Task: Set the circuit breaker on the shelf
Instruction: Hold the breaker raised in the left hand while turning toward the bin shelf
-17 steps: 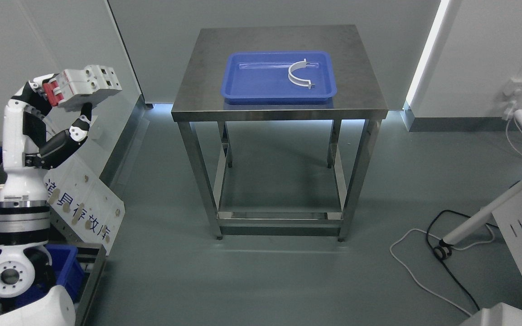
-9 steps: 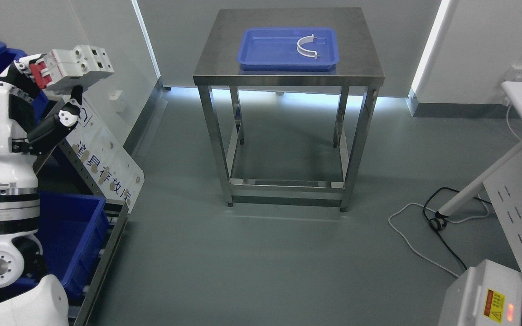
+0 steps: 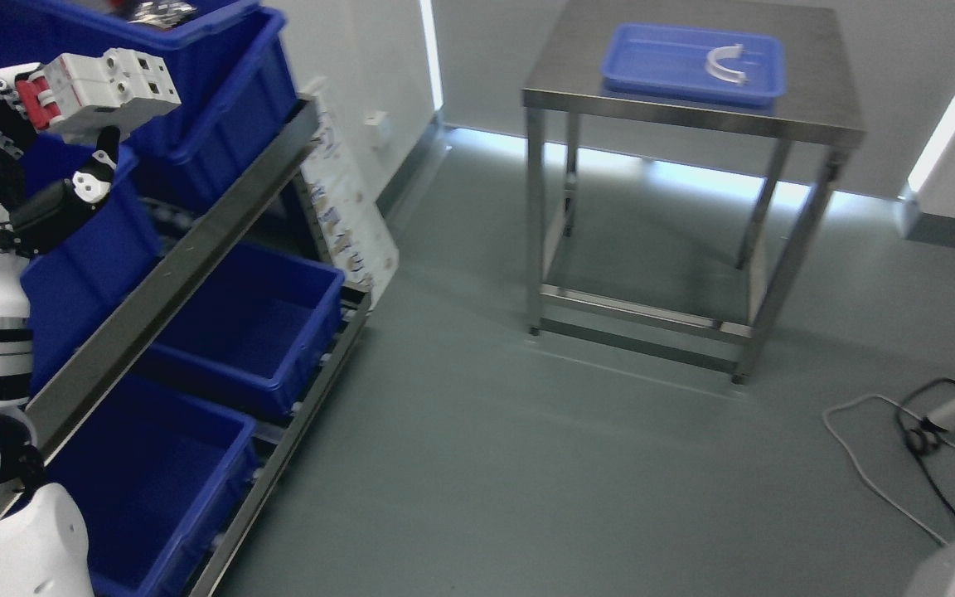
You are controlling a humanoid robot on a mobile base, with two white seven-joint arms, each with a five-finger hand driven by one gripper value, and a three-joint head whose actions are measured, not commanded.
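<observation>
**Breaker in hand, shelf at the robot's side**

The left hand (image 3: 46, 124) is raised at the robot's left, its fingers clamped on the circuit breaker (image 3: 100, 89), a white block with a red switch at the end nearest the wrist. The breaker is held roughly level in the air, in front of the shelf (image 3: 196, 240) and touching none of it. The shelf is a sloped metal rack stacked with blue bins: the top bin (image 3: 220, 75) sits just behind the breaker, a middle bin (image 3: 254, 323) lies below it, and a lower bin (image 3: 154, 473) lower again. The right hand is nowhere to be seen.

Well away from the shelf, a steel table (image 3: 693, 108) carries a blue tray (image 3: 693, 58) with a white curved clip (image 3: 726, 66) in it.

To my eye this is the carrying step, with the placing not yet done. The next move looks like a reach over a bin's rim, a lowering inside, and only then a release; the rim of the top bin is the thing to clear.
</observation>
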